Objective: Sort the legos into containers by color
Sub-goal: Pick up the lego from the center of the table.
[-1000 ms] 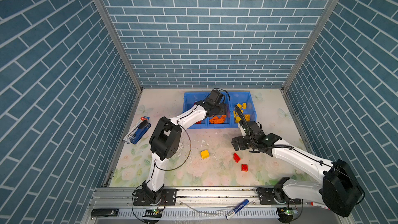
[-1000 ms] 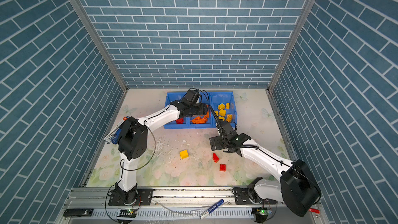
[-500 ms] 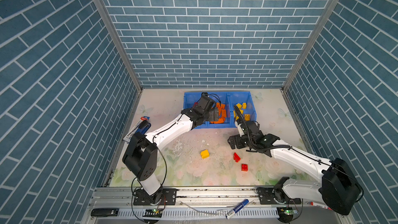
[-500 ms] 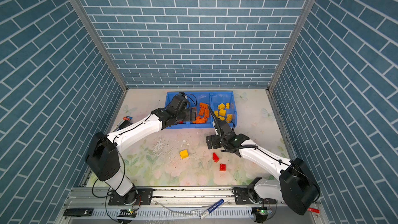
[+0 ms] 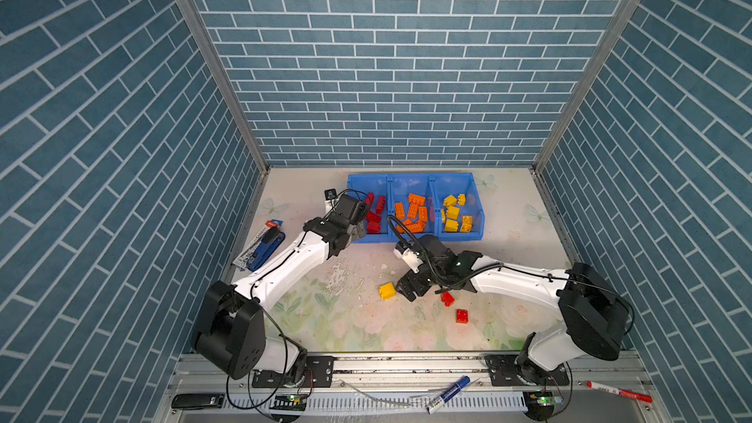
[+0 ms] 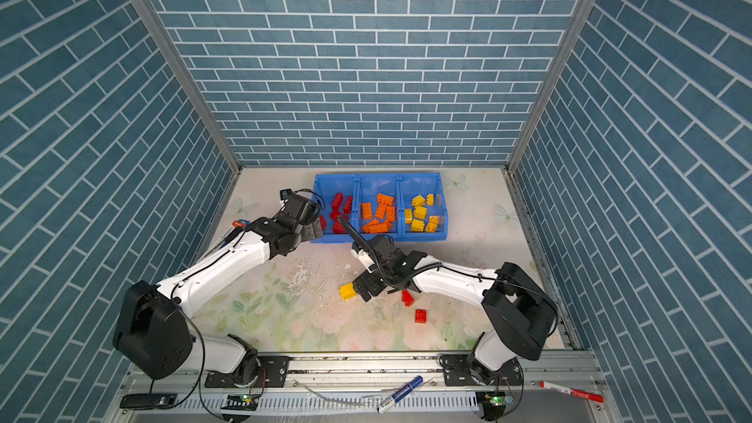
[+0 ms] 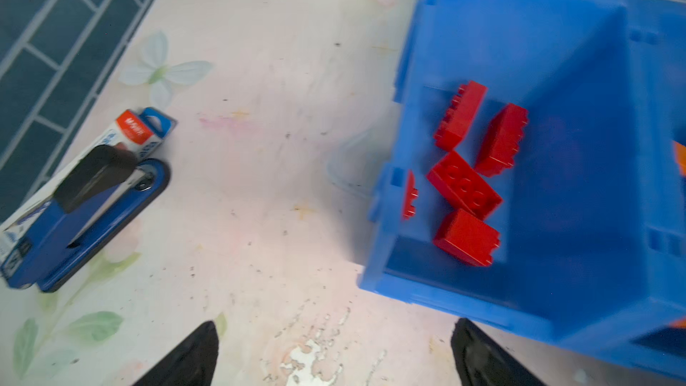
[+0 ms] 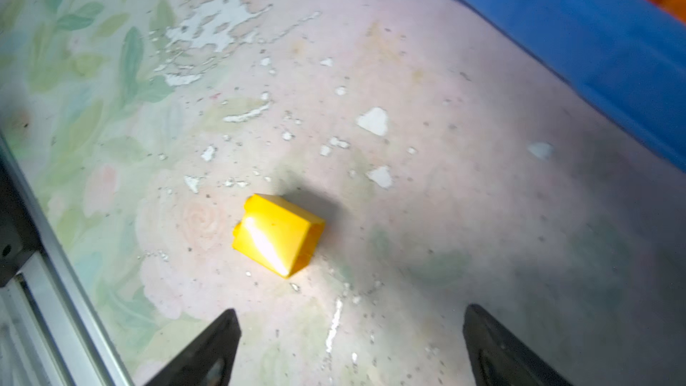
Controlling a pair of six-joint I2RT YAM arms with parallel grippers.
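Beside the near corner of the containers [image 5: 407,176], my left claw [image 7: 334,324] hangs with its fingers spread wide and nothing between them; only bare table [image 7: 260,180] shows in the gap. It sits just outside the compartment on my left, where the red legos [image 7: 464,194] lie loose. I judge it is there because this arm has just drawn back from the middle compartment. Orange pieces [image 5: 413,213] fill the middle compartment and yellow ones [image 5: 453,213] the compartment on my right, so each colour has its own bin.

My right claw [image 8: 349,313] is low over the table, also wide open and empty. The yellow brick [image 8: 278,233] lies just ahead of its fingertips, lined up with the gap but not yet inside it. In both top views the claw is just beside the brick. The wide spread makes sense to me, since the fingers must straddle the brick before closing. Smooth faces point up, so I think it lies on its side, though I cannot be sure.

Two red bricks wait on the table: one [image 5: 447,298] close against my right forearm, the other [image 5: 462,315] nearer the rail. The stapler [image 7: 85,209] rests by the left wall, well apart, and has no part in the sorting.
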